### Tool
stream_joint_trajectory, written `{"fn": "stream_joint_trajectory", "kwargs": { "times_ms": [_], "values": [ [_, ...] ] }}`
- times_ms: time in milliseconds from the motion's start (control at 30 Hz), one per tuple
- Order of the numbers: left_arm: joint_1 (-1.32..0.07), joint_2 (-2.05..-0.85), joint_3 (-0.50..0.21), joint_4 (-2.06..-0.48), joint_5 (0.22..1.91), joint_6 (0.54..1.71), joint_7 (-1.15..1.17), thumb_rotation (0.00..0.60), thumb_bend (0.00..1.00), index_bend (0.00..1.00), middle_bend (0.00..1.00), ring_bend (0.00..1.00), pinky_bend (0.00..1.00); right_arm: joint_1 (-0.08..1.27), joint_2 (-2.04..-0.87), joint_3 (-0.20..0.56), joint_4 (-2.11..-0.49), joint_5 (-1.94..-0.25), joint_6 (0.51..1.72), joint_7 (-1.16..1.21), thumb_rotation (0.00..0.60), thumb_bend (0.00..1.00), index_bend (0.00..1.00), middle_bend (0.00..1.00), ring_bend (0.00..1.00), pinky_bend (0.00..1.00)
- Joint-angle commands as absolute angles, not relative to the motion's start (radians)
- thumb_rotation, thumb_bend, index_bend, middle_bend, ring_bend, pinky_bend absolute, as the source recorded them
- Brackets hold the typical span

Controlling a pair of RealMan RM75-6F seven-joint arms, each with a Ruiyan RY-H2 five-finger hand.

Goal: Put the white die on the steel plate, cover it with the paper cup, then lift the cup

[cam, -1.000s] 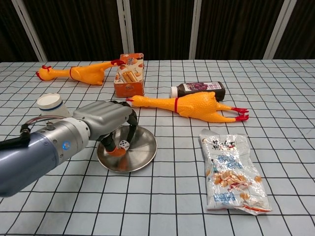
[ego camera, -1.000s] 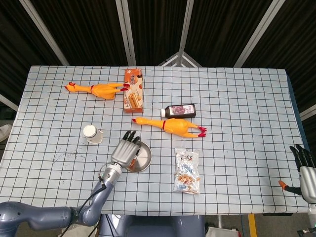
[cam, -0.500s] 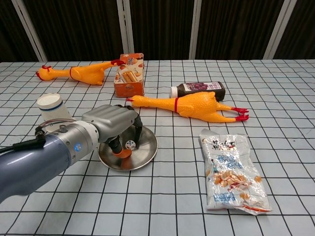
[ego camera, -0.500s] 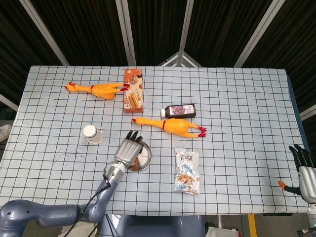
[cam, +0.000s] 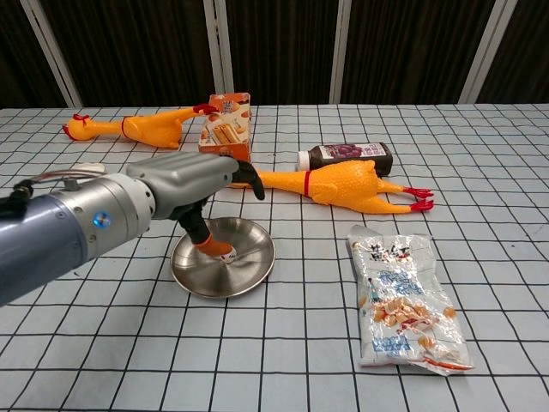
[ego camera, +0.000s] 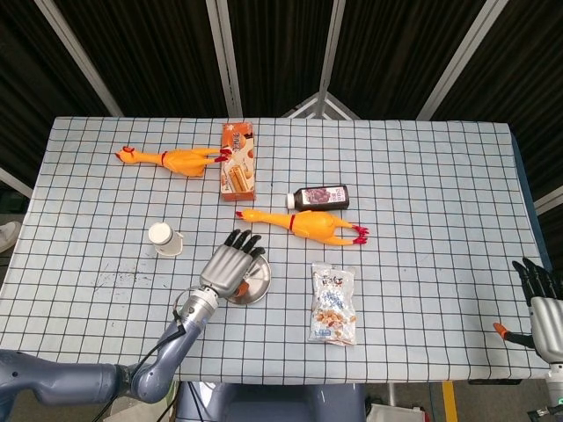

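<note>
The steel plate lies near the table's front, left of centre. On it sits the white die, partly hidden behind my left thumb. My left hand hovers over the plate's left side with its fingers stretched out and nothing in them. From the head view the left hand covers only the left part of the plate and hides the die. The white paper cup stands upright to the left of the plate; my arm hides nearly all of it in the chest view. My right hand rests open off the table's right front corner.
A rubber chicken and a dark bottle lie just behind the plate. An orange snack box and a second chicken are further back left. A snack bag lies right of the plate.
My left hand has risen off the plate and its fingers have straightened out from their curl over the die. The die stays on the plate. The right hand is unchanged.
</note>
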State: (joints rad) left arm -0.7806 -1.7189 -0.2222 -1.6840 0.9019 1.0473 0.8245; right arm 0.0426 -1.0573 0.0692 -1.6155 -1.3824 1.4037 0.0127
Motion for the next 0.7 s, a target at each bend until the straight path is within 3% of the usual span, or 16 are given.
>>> {"fn": "stream_joint_trajectory", "kwargs": {
  "times_ms": [33, 333, 533, 700],
  "values": [
    [-0.754, -1.621, -0.232, -1.83, 0.954, 1.112, 0.8, 0.6, 0.4, 0.25, 0.07, 0.0, 0.0, 0.043, -1.056, 0.07, -1.617, -1.382, 1.403, 0.013, 0.6, 0.12, 0.06, 0.05, 0.05, 0.0],
    [-0.652, -1.298, -0.204, -2.079, 0.982, 1.19, 0.745, 0.6, 0.39, 0.25, 0.07, 0.0, 0.0, 0.04, -1.053, 0.064, -1.629, -1.39, 1.405, 0.008, 0.6, 0.12, 0.07, 0.05, 0.05, 0.0],
    [-0.632, -1.168, -0.231, -2.053, 0.918, 1.199, 0.697, 0.6, 0.39, 0.15, 0.0, 0.0, 0.0, 0.043, -1.057, 0.059, -1.64, -1.393, 1.401, -0.018, 0.6, 0.12, 0.07, 0.05, 0.05, 0.0],
    [-0.647, -1.145, -0.258, -1.955, 0.833, 1.192, 0.676, 0.6, 0.39, 0.11, 0.0, 0.0, 0.0, 0.046, -1.056, 0.059, -1.645, -1.381, 1.39, -0.031, 0.6, 0.12, 0.08, 0.05, 0.05, 0.0]
  ]
}}
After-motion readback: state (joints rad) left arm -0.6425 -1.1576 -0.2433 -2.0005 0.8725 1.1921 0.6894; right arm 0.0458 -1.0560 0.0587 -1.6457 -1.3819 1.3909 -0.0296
